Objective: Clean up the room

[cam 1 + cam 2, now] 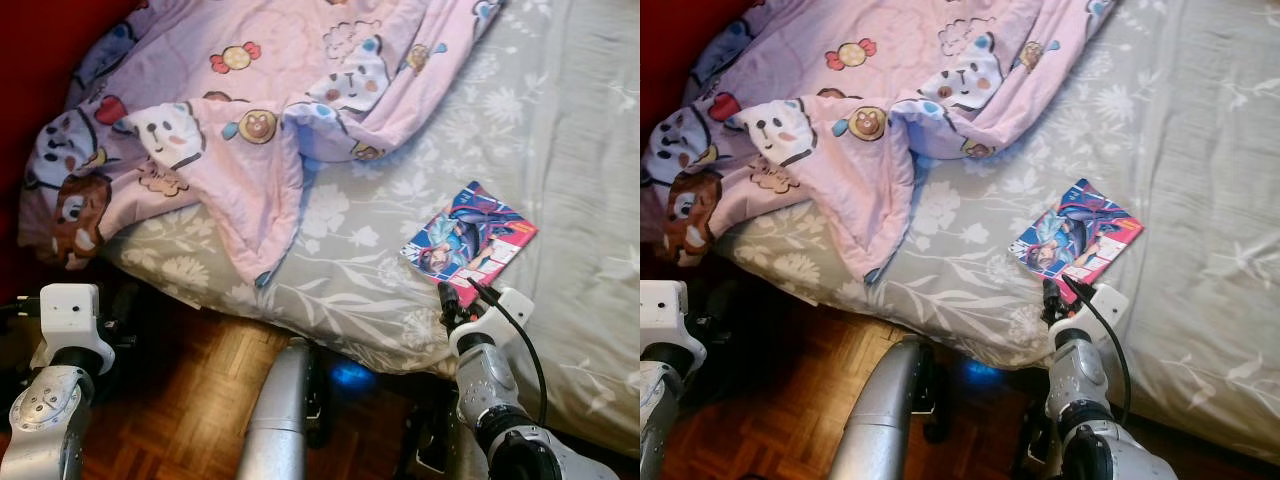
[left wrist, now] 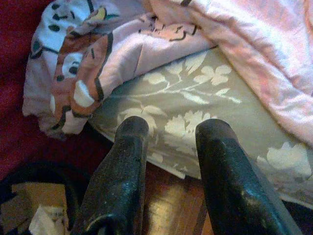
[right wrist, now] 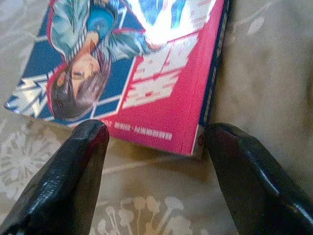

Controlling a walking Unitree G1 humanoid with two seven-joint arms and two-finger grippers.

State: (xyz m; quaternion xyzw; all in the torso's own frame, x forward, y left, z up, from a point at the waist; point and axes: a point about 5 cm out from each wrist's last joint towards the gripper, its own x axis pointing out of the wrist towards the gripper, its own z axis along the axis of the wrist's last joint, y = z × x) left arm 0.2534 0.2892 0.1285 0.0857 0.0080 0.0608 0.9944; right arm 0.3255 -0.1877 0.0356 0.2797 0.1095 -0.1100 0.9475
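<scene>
Bed [image 1: 560, 120] with grey floral sheet, pink blanket [image 1: 250, 90] bunched at head. Right gripper [image 3: 156, 147] jaws wide, just short of comic book [image 1: 468, 240]. Left gripper [image 2: 171, 147] jaws apart, holding nothing, near bed edge.

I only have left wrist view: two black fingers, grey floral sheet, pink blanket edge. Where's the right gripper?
Observer: The right gripper is at the near edge of the bed with its fingers open, just short of a glossy comic book with a blue and pink cover.
Operator: Is it touching the book?
Observer: Not that I can see. In the right wrist view the fingertips flank the book's near corner, with the grey floral bedsheet visible between them.
Operator: Anything lying on the book?
Observer: No. It lies flat and uncovered on the sheet, apart from the crumpled pink cartoon-print blanket, which is heaped towards the robot's left.
</scene>
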